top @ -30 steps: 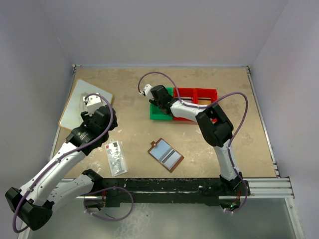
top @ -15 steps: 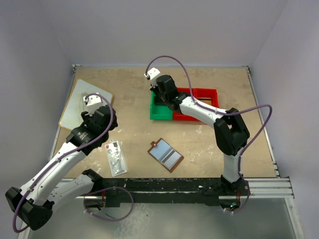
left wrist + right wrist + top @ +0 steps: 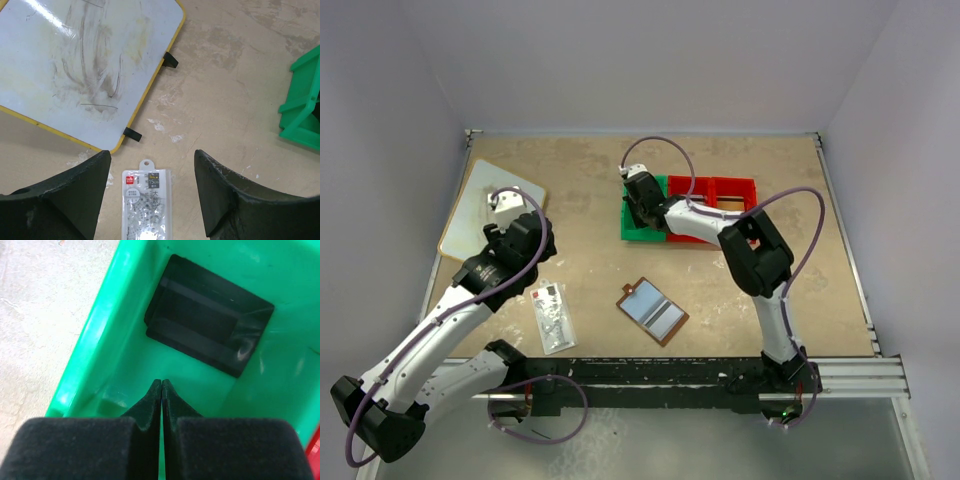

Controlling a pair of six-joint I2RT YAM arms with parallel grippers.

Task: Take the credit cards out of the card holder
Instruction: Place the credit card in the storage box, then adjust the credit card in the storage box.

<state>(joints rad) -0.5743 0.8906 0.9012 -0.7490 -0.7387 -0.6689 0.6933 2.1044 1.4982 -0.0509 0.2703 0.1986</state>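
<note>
Right gripper (image 3: 161,385), closed tight and empty, hangs in the green bin (image 3: 100,330) over a dark card (image 3: 210,322); left gripper (image 3: 150,165) gapes above a packet (image 3: 147,200) marked "15".

— Where is the card holder (image 3: 653,312)?
— Lower centre of the overhead frame: lying open and flat, set diagonally, brown edges, bluish-grey pockets facing up.
— Any credit card (image 3: 209,315)?
— One flat, dark-looking rectangle on the green bin's (image 3: 95,335) floor, upper middle of the right wrist frame.

Beige, mottled table (image 3: 570,175) — scuffed, pale patches. Plain lavender-grey walls (image 3: 640,60) enclose its far, left and right edges. Aluminium rail (image 3: 850,372) along near edge. Light even — soft shadows.
</note>
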